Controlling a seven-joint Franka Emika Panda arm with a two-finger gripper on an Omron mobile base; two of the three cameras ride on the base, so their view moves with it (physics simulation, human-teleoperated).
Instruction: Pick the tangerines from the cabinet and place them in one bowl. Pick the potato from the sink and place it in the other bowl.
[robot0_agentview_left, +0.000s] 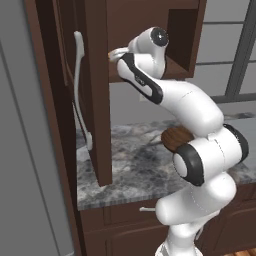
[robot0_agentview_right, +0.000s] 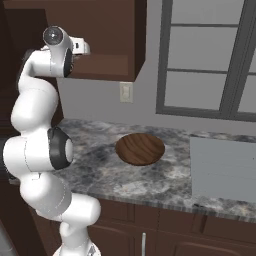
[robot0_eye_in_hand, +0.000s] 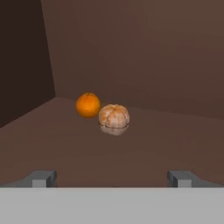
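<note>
Two tangerines lie side by side on the cabinet shelf (robot0_eye_in_hand: 175, 144) in the hand view: a bright orange one (robot0_eye_in_hand: 88, 105) and, touching its right side, a paler peeled-looking one (robot0_eye_in_hand: 113, 118). My gripper (robot0_eye_in_hand: 113, 179) is open, its fingertips (robot0_eye_in_hand: 43, 178) wide apart and short of the fruit, with nothing between them. The arm reaches up into the dark reddish-brown cabinet (robot0_agentview_left: 97, 90), whose door stands open with a pale curved handle (robot0_agentview_left: 77, 85). A brown wooden bowl (robot0_agentview_right: 140, 148) sits on the counter below. The grey sink (robot0_agentview_right: 222, 167) lies at the right; the potato is out of view.
The open cabinet door hangs down over the left of the speckled stone counter (robot0_agentview_left: 130, 170). The cabinet's left inner wall (robot0_eye_in_hand: 22, 65) stands close to the orange fruit. A wall socket (robot0_agentview_right: 126, 92) and a window (robot0_agentview_right: 205, 60) are behind the counter.
</note>
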